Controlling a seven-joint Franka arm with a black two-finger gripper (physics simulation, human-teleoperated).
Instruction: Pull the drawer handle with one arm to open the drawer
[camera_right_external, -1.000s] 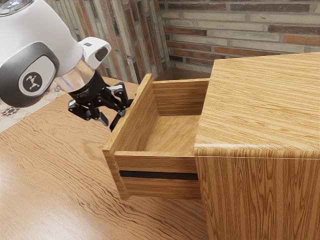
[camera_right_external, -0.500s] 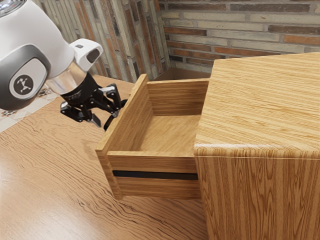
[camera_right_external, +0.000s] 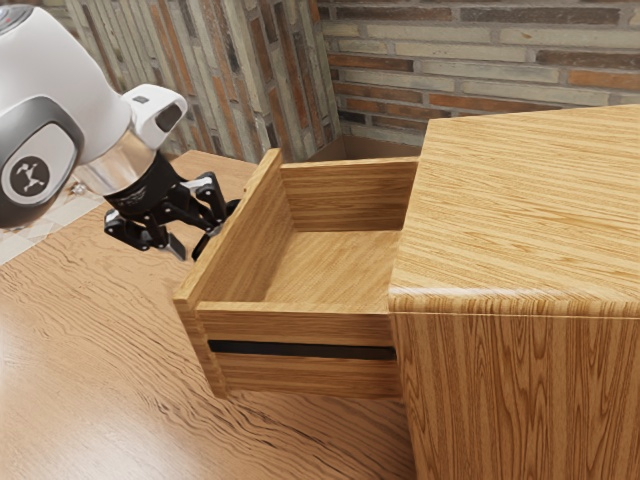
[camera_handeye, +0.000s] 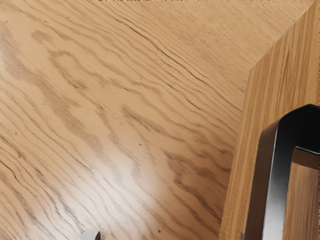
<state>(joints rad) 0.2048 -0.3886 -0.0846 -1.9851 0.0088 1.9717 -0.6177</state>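
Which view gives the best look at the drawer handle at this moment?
The wrist view. The drawer handle sits close up there, a dark bar standing off the drawer front. The exterior view looks into the open drawer from behind that panel, which hides the handle.

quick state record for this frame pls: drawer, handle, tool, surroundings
drawer: open, pulled well out of the cabinet; bare wood floor inside
handle: dark bar on the drawer's front face, seen in the wrist view
tool: at the drawer's front face, on the handle side; grip state not readable
table: wood grain, carries the cabinet
backdrop: brick wall
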